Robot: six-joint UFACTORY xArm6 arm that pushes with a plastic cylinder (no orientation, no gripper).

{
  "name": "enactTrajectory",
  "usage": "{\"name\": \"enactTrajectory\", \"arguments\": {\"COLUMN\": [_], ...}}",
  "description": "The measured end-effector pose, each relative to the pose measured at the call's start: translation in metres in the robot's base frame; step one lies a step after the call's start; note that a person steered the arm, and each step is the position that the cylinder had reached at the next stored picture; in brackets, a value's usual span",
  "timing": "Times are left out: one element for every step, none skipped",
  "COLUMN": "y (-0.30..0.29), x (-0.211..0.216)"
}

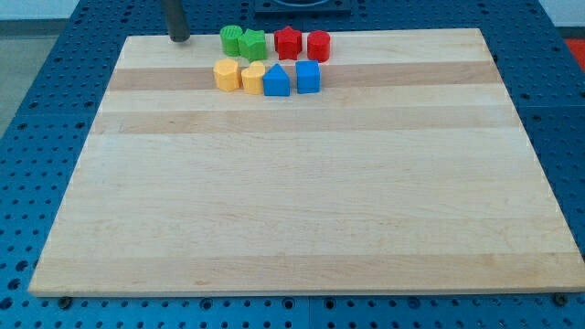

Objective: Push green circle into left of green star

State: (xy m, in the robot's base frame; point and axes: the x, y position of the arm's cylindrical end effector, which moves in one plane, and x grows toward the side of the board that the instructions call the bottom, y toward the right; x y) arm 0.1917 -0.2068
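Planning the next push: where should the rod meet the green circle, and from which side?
Contact the green circle on its face toward the view's left, pushing rightward. It already touches the green star on that side, and my tip stands farther left, level with it.

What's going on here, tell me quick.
My tip rests on the wooden board near its top-left corner, touching nothing. The green circle sits to its right, already against the left side of the green star. Red, yellow and blue blocks cluster just beside and below them.
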Motion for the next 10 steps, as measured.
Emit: {"name": "enactTrajectory", "arguments": {"y": [0.007,0.021,0.031,0.035,0.036,0.038,0.050,0.065,0.068,0.068], "x": [0.000,0.000,-0.001,0.000,0.001,0.000,0.000,0.000,0.000,0.000]}}
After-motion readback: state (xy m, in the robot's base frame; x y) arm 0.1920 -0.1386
